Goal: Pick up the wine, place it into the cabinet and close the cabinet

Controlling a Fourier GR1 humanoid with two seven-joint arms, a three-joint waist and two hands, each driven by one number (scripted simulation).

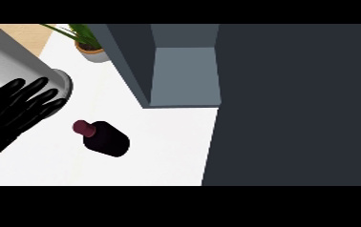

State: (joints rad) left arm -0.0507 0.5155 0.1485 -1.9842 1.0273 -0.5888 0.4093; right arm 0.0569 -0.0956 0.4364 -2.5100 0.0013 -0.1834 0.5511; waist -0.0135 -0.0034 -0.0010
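Left hand (25,108) at the view's left edge, fingers (35,91) straight and spread, holding nothing, pointing up-right; grey cylinder (21,59) runs up to the upper-left corner behind it. No right hand in view. Just right of and below the fingertips, not touching: the wine (106,138), a dark bottle w/ a maroon cap, standing on the white bench (169,149), cap end toward the hand, body toward lower right. Bottle sits near the middle-left of the bench, well apart from the cabinet (176,68), which is up and to the right, dark grey walls, lighter grey floor inside, door (289,102) swung open and filling the whole right side of the view as a dark panel. At top left, beside the cabinet's left wall, a potted plant (88,42) w/ green leaves in a tan pot, on the bench near a strip of wood-coloured surface (25,35).
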